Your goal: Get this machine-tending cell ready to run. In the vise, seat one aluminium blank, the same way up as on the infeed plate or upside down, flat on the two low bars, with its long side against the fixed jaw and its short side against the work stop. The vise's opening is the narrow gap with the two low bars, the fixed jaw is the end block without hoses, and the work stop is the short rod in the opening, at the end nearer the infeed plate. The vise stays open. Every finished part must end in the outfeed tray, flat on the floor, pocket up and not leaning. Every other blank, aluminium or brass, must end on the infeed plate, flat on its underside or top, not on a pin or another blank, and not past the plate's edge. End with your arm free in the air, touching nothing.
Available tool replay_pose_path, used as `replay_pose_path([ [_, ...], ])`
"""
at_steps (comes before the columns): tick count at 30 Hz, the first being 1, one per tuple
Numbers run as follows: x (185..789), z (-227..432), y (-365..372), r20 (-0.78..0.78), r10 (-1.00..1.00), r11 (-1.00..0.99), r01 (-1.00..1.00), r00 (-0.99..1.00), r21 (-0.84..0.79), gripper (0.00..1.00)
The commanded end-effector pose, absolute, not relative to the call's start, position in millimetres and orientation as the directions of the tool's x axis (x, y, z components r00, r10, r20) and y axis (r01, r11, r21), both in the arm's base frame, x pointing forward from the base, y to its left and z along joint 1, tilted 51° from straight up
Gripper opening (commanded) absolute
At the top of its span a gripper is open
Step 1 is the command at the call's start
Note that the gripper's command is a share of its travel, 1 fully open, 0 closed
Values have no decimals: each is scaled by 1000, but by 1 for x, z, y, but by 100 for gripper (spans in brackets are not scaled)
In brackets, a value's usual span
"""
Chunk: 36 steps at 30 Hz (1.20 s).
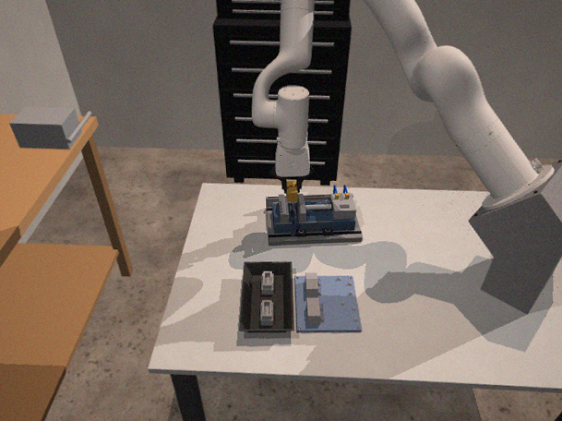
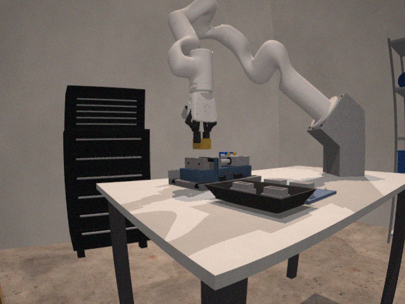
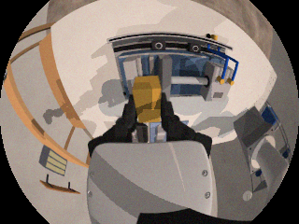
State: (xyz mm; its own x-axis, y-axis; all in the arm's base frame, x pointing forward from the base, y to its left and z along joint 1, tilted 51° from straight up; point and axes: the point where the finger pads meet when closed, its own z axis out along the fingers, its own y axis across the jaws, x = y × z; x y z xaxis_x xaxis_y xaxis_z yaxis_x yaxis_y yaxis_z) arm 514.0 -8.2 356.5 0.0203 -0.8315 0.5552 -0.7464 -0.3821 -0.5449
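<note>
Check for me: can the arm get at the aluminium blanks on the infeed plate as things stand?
Probably not yet: nothing stands over the two aluminium blanks, but the tool is shut on the brass blank above the vise.

I count 1 brass blank (image 2: 201, 143), 2 aluminium blanks (image 1: 312, 283) on the infeed plate (image 1: 342, 311), 2 finished parts (image 1: 267, 281) in the outfeed tray (image 1: 242, 295), and 1 vise (image 1: 315, 219).

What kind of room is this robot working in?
Probably a machine workshop. A blue vise sits on the white table, a black tool chest stands behind, and the gripper holds a brass blank.
</note>
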Motion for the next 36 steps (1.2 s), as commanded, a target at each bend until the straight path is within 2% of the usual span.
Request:
replay_pose_path([
  [1, 514, 357, -8, 555, -832, -382, -746, 20, -546, 0],
  [12, 513, 337, 11, 543, -839, -369, -754, 19, -544, 0],
  [29, 483, 226, 114, 515, -857, -324, -777, 1, -539, 0],
  [36, 452, 173, 158, 518, -856, -323, -768, -13, -553, 0],
])
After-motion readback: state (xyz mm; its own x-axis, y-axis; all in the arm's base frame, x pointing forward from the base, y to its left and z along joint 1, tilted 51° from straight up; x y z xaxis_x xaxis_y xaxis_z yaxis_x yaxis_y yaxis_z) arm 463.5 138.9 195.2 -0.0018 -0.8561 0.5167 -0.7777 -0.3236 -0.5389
